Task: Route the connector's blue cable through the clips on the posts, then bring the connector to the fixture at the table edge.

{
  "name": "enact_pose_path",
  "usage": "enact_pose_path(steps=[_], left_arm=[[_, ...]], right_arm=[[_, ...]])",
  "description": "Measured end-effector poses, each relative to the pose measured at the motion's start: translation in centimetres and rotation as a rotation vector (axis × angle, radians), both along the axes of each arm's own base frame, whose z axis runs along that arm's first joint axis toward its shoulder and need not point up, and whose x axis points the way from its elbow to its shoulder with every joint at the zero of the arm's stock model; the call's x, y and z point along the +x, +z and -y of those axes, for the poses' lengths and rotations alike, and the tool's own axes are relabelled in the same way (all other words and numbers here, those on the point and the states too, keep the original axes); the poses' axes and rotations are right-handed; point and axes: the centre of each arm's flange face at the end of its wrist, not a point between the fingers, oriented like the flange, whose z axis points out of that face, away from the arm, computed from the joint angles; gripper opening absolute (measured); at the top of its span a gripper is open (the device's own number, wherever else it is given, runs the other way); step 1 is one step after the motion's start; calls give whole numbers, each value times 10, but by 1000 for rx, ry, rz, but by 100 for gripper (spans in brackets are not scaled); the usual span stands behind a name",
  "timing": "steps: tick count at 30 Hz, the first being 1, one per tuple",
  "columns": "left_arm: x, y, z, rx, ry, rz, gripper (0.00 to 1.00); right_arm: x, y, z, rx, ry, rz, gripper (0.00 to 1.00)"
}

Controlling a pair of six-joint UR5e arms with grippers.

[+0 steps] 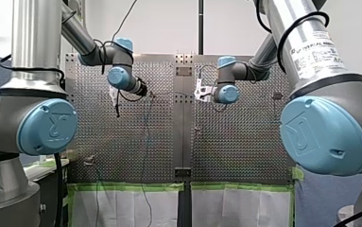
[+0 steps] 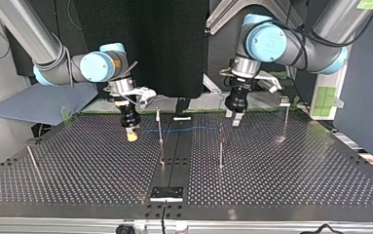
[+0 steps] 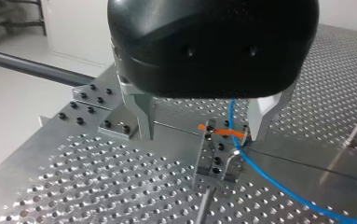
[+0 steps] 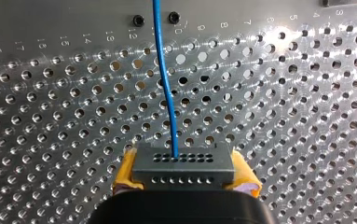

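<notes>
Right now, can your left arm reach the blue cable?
Probably yes. My left gripper hangs open over the clip, and the blue cable runs between its fingers, close to one of them, with nothing in the way.

Front camera sits high behind the shoulders, looking out over the perforated surface [image 1: 245, 142]. The shoulders loom large, while my left arm [image 1: 122, 78] and my right arm [image 1: 228, 92] reach far off. Top camera faces back from across the surface, high, at mid-distance, sides crossed. Both share the whole plate. Left wrist camera looks down along the left end effector [image 3: 202, 135], close over a clip [image 3: 216, 154]. Right wrist camera is closer still: the right end effector [image 4: 185, 177] pinches the connector [image 4: 184, 165]. The blue cable [image 4: 164, 79] also shows in the top and left wrist views.
</notes>
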Motion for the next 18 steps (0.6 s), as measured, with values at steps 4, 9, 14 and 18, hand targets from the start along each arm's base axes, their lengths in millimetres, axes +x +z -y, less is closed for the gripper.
enact_pose_path(steps=[4,9,14,18], left_arm=[[-5,-2,2,41,7,-11,98],[-8,-2,5,83,23,-9,98],[-10,-2,9,104,21,-5,98],[-12,-2,11,108,17,-3,98]], right_arm=[[1,0,-1,0,2,0,0],[2,0,-1,0,4,0,0],[2,0,-2,1,7,-1,0],[2,0,-2,3,8,-2,0]])
